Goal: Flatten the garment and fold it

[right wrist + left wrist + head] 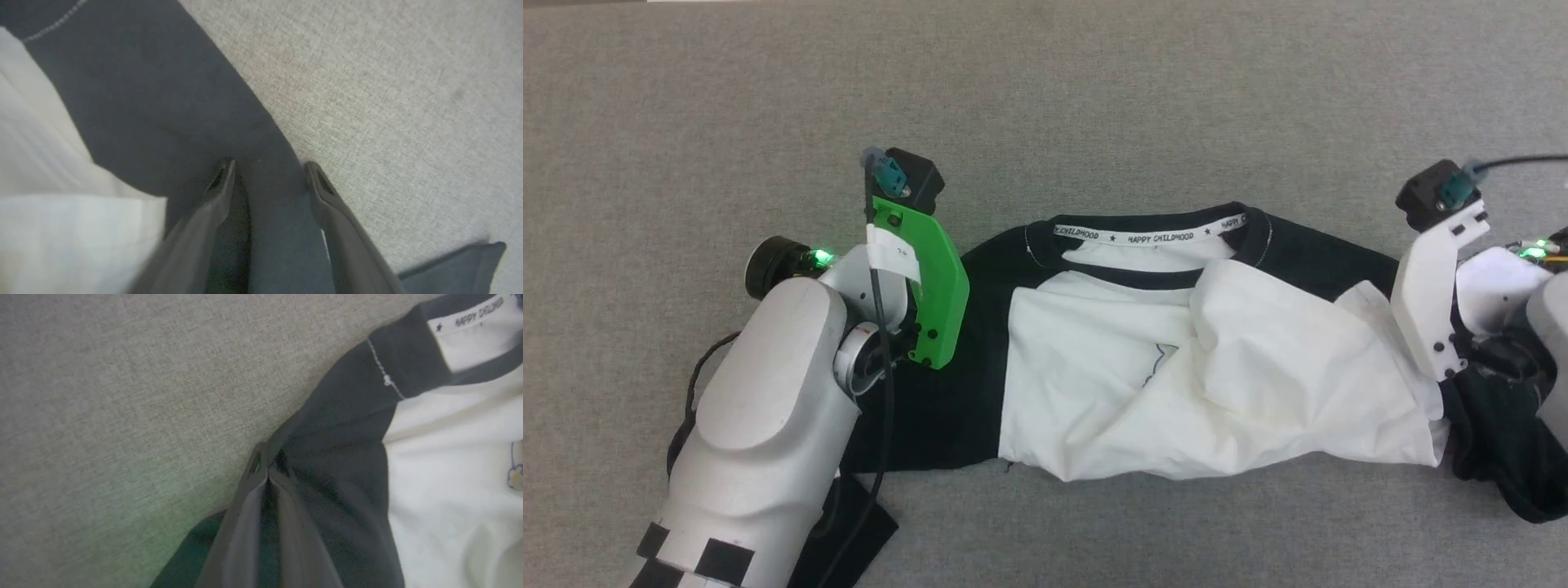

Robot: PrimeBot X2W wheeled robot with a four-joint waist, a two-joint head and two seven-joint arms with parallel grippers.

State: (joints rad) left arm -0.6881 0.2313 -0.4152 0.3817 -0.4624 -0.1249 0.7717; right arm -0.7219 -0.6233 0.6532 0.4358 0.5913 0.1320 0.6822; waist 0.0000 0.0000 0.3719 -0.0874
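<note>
Head view: the garment lies rumpled across the middle of the grey cloth surface. Its sleeves vanish under the left arm at 9 o'clock and the right arm at 3, which hide their own fingers.

Left wrist view: the left gripper is pinched closed at the black sleeve's edge. Whether cloth sits between the tips cannot be made out. The surface is bare from 9 to 12.

Right wrist view, blurred: the right gripper is moderately spread, straddling the sleeve's edge. The surface is bare from 12 to 4.

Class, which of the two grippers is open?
The right gripper, its fingers apart over the garment; the left gripper is pinched shut on it.
</note>
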